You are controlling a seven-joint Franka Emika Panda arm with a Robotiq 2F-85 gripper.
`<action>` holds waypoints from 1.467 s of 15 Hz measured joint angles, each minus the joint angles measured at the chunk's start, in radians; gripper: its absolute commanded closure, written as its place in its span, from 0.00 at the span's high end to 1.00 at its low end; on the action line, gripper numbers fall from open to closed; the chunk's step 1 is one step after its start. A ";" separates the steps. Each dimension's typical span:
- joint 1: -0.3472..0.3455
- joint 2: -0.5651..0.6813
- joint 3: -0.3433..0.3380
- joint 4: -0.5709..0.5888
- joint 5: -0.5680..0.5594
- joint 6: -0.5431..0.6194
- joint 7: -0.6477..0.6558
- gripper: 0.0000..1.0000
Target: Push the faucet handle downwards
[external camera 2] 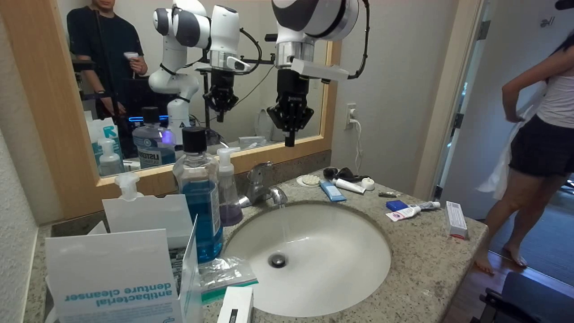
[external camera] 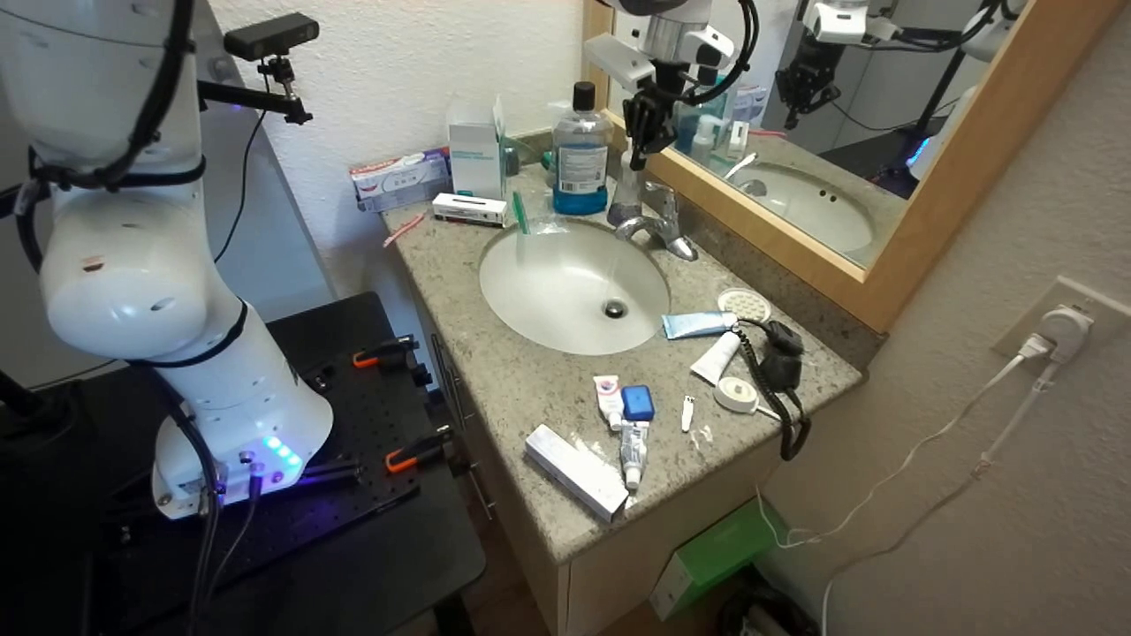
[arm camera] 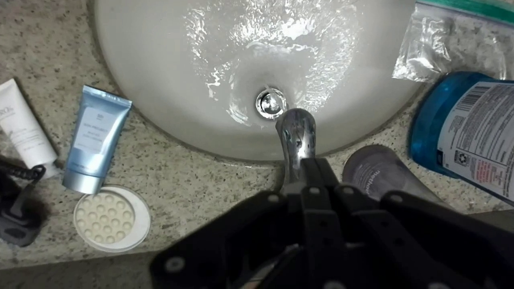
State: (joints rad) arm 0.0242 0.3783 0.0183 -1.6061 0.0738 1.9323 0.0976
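Note:
The faucet handle is a short chrome lever on top of the small faucet, raised at an angle. It also shows in an exterior view. In the wrist view it is hidden behind the gripper. The curved spout points into the white basin, and a thin stream of water falls from it. My gripper points down with its fingertips together and nothing between them. In both exterior views its tips are above the handle and apart from it. The gripper overlaps the spout's base in the wrist view.
The soap dispenser and the tall bottle of blue liquid stand close beside the faucet. The wood-framed mirror is right behind it. Tubes, a soap dish and an open box stand on the counter.

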 measured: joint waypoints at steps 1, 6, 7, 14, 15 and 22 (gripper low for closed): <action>0.001 0.016 0.000 0.015 -0.009 0.005 0.000 0.00; 0.012 0.076 0.000 0.077 -0.048 0.054 0.000 0.00; 0.014 0.085 0.000 0.086 -0.052 0.064 0.000 0.00; 0.014 0.138 0.000 0.145 -0.054 0.083 -0.020 0.00; 0.014 0.144 0.000 0.152 -0.054 0.083 -0.027 0.00; 0.015 0.205 0.008 0.202 -0.054 0.083 -0.078 0.00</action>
State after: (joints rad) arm 0.0392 0.5836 0.0263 -1.4040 0.0200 2.0149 0.0191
